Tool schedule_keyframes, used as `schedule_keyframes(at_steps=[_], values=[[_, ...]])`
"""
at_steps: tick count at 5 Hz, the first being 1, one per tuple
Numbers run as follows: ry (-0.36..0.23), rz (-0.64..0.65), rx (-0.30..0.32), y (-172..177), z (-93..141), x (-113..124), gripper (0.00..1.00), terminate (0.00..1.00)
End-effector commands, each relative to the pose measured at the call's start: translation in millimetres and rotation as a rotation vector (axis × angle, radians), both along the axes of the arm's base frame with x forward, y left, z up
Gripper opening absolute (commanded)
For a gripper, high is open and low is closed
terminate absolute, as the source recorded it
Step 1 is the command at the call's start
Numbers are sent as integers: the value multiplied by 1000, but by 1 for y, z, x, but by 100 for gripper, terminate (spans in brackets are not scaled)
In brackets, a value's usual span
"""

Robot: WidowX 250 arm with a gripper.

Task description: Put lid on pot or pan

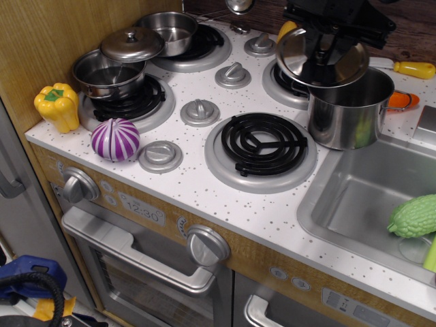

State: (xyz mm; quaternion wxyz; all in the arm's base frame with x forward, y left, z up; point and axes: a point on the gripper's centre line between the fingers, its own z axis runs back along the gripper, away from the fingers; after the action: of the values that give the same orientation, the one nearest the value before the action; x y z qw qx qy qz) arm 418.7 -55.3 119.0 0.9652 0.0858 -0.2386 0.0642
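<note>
Yellow pepper (58, 105): a toy at the far left edge of the counter, well apart from the fingers.
Small pot (109, 73): on the front-left burner, far left of the fingers, with a dull steel lid (131, 44) resting tilted across its rim.
Purple ball (116, 139): striped white, just in front of that burner, beside a grey knob (160, 156).
Steel bowl (172, 30): low and shiny, on the back burner, left of the fingers and level with them.
Front-right burner (262, 144): black coil in a grey ring, bare — it lies below the fingers, toward the camera.
Lid (320, 58): round shiny steel, tilted, its left edge hanging out past the pot's left side and its right part over the pot's opening; directly under the fingers.
Gripper (325, 41): black, reaching down from the top of the frame over the lid; its fingers (315, 46) close in on the lid's centre, but I cannot tell how wide they stand or whether they truly clamp it — the knob is hidden.
Pot (351, 109): tall plain steel, straight sides, standing just below and to the right of the fingers, between the burners and the sink; whether the lid touches its rim cannot be told.
Knife (407, 68): yellow handle, right of the fingers near the back wall.
Sink (361, 197): steel basin, below and right of the fingers.
Green vegetable (414, 216): bumpy toy at the sink's right edge, far from the fingers.
</note>
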Motion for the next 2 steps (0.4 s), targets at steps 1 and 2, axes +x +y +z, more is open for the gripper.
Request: schedule_keyframes(at_steps=[1,2], values=[[-90,-5,-45,-10,11,21,0,0],[-92,20,-85,-21,7,24,0,0]])
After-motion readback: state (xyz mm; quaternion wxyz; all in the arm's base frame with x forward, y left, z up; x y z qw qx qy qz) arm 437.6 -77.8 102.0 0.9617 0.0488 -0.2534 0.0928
